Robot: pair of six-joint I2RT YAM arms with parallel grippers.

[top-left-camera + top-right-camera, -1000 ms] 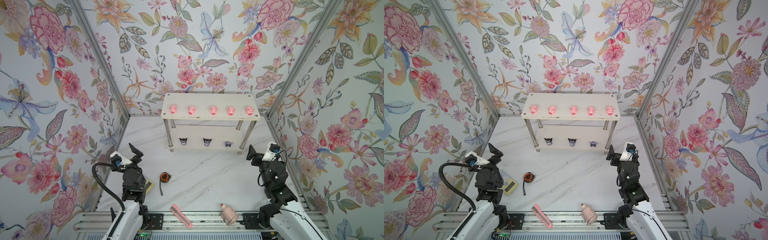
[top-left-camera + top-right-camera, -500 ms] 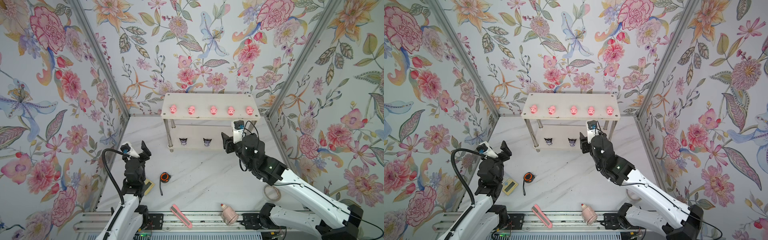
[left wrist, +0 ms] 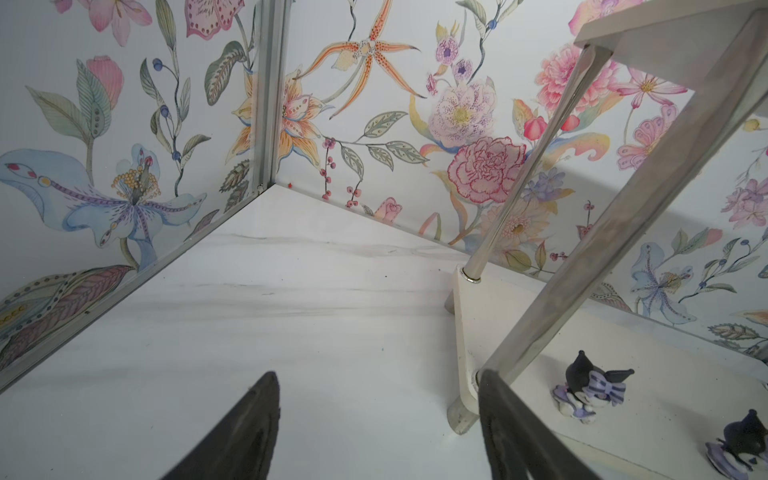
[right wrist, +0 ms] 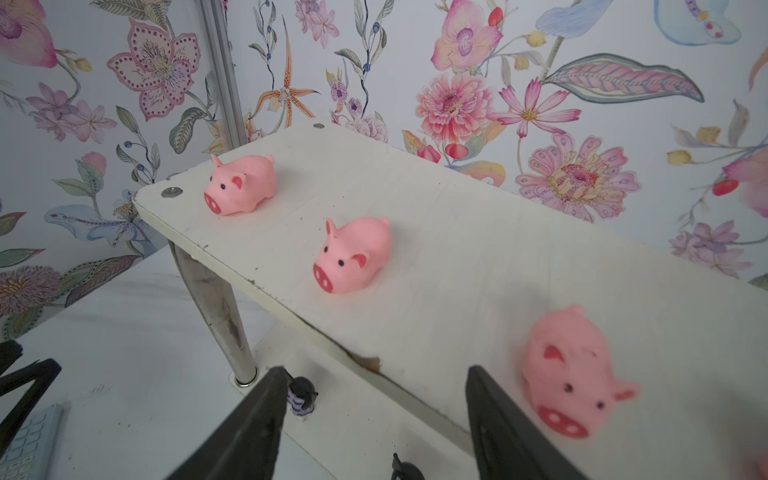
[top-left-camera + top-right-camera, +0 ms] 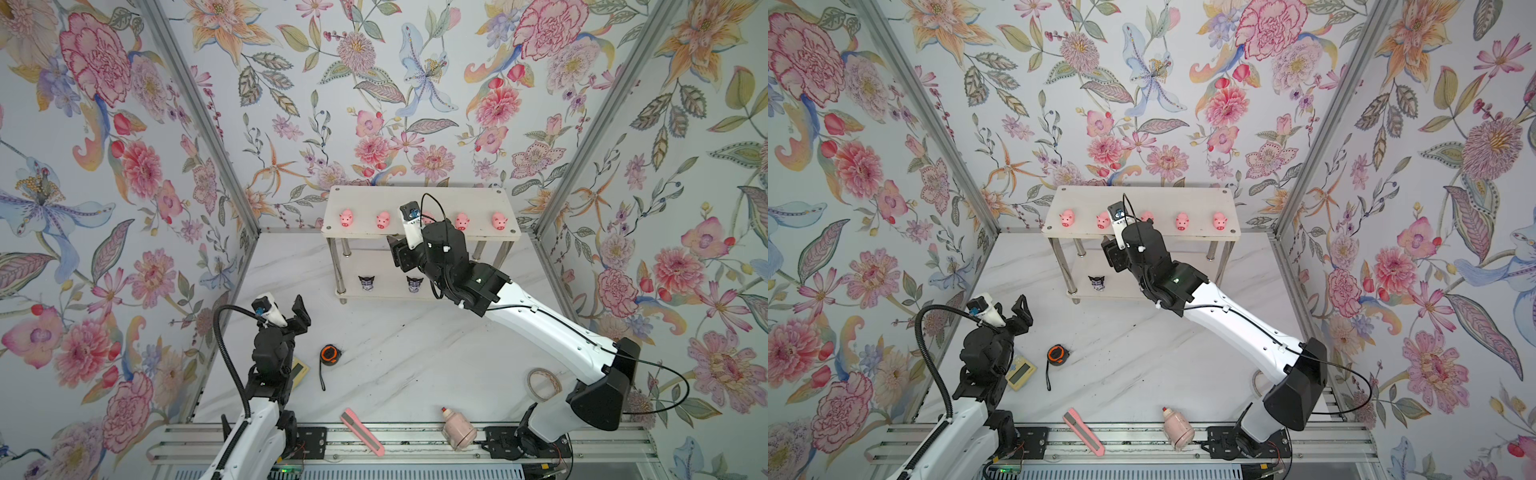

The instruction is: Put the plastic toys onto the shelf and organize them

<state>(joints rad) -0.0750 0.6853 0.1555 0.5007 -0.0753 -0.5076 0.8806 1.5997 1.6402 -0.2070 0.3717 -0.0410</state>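
The white shelf (image 5: pixel 415 199) stands against the back wall. Several pink pig toys sit in a row on its top board, from the leftmost pig (image 5: pixel 345 217) to the rightmost pig (image 5: pixel 499 221); three show in the right wrist view, the nearest pig (image 4: pixel 569 374) blurred. Three purple-white horned figurines (image 5: pixel 366 283) (image 5: pixel 414 284) stand on the lower board. My right gripper (image 5: pixel 399 253) (image 4: pixel 376 415) hangs open and empty at the shelf's front edge. My left gripper (image 5: pixel 297 316) (image 3: pixel 378 386) is open and empty above the table, left of the shelf.
On the marble table lie a black-orange tape measure (image 5: pixel 330 355), a yellow calculator (image 5: pixel 1021 370), a pink box cutter (image 5: pixel 362 432), a pale pink bottle (image 5: pixel 457 428) and a tape roll (image 5: pixel 544 384). Floral walls close in three sides. The right arm hides part of the lower board.
The right arm has swung from its place at the right forward and leftward to the shelf's front edge. The left gripper has moved a little to the right and down.
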